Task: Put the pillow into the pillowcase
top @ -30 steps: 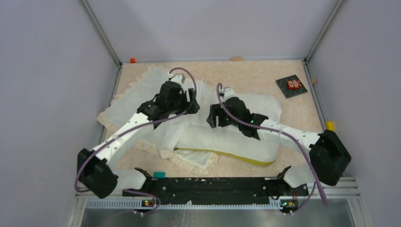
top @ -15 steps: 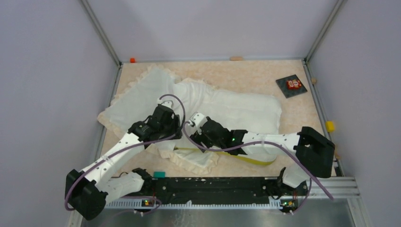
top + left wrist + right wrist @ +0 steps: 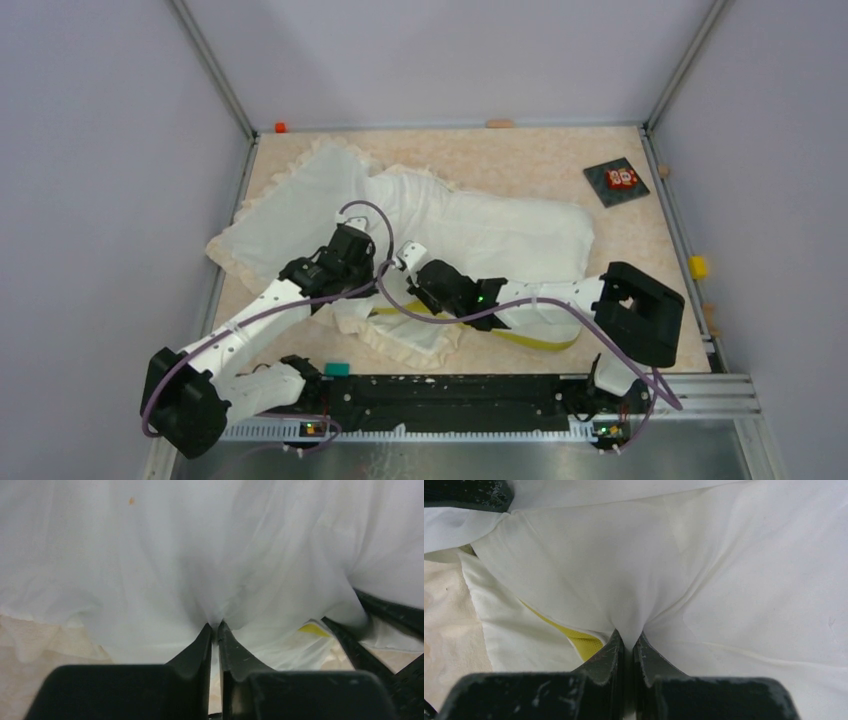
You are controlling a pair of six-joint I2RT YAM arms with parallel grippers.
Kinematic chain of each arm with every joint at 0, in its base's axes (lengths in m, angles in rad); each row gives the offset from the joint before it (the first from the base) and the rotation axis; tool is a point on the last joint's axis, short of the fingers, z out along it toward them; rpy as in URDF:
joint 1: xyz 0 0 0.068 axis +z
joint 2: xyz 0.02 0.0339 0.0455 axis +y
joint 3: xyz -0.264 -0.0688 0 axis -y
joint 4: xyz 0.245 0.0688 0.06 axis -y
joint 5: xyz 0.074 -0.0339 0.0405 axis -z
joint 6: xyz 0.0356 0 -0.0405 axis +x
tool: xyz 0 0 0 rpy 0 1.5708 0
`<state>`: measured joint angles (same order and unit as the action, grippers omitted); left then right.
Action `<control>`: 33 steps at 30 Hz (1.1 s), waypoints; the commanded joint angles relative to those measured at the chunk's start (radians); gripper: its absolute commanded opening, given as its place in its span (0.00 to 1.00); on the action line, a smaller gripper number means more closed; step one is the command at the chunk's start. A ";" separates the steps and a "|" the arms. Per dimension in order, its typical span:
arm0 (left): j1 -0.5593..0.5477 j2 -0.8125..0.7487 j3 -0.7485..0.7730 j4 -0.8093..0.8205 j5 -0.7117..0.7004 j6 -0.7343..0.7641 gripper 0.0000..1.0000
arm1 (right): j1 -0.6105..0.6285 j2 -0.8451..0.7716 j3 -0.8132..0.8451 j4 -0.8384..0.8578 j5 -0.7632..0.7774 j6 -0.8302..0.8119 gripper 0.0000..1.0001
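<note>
The cream pillowcase (image 3: 290, 205) with its frilly border lies across the left and middle of the table. The plump white pillow (image 3: 520, 235) lies to its right, and its yellow band (image 3: 530, 340) shows along the near edge. The two grippers meet where the pillowcase overlaps the pillow. My left gripper (image 3: 368, 280) is shut on a pinch of thin white pillowcase cloth (image 3: 200, 570); its jaws (image 3: 216, 626) stand together. My right gripper (image 3: 412, 285) is likewise shut (image 3: 628, 634) on a fold of that cloth (image 3: 624, 580), just above the yellow band (image 3: 583, 645).
A black card with red marks (image 3: 616, 182) lies at the far right. A small orange piece (image 3: 281, 127) and a tan peg (image 3: 499, 124) sit at the back wall. A yellow block (image 3: 697, 266) is on the right rail and a teal block (image 3: 336, 369) on the near bar.
Both arms have drawn back from the middle of the bedding toward the near side. Both grippers, open before, have closed on the cloth.
</note>
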<state>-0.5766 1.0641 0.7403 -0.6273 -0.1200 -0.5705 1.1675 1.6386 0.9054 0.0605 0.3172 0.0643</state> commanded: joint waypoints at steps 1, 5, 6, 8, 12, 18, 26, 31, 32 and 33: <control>-0.004 -0.017 0.038 0.006 0.011 0.023 0.00 | -0.046 -0.023 0.049 0.043 -0.051 0.085 0.00; -0.005 -0.046 0.097 -0.041 0.032 0.037 0.00 | -0.113 -0.056 0.077 0.019 -0.126 0.129 0.00; -0.005 -0.053 0.108 -0.043 0.050 0.039 0.00 | -0.120 -0.058 0.089 0.008 -0.143 0.135 0.00; -0.009 -0.061 0.136 -0.043 0.103 0.039 0.00 | -0.124 -0.054 0.131 -0.027 -0.150 0.147 0.00; -0.033 -0.065 0.193 -0.049 0.179 0.020 0.00 | -0.134 -0.015 0.240 -0.143 -0.095 0.183 0.00; -0.072 -0.057 0.193 -0.035 0.217 -0.023 0.00 | -0.241 -0.037 0.293 -0.114 -0.229 0.324 0.00; -0.197 -0.063 0.176 0.107 0.197 -0.151 0.00 | -0.248 0.062 0.306 0.023 -0.283 0.478 0.00; -0.194 -0.107 0.093 0.162 0.011 -0.227 0.00 | -0.248 0.115 0.194 0.158 -0.360 0.578 0.00; -0.192 -0.104 0.076 0.179 -0.016 -0.231 0.00 | -0.248 0.112 0.186 0.148 -0.355 0.582 0.00; -0.185 -0.093 0.063 0.180 -0.036 -0.240 0.00 | -0.248 0.102 0.177 0.135 -0.348 0.582 0.00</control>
<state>-0.7616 0.9852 0.8543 -0.5312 -0.0566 -0.7326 0.9302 1.7508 1.1137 0.0471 -0.0124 0.5632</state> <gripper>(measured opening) 0.005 0.020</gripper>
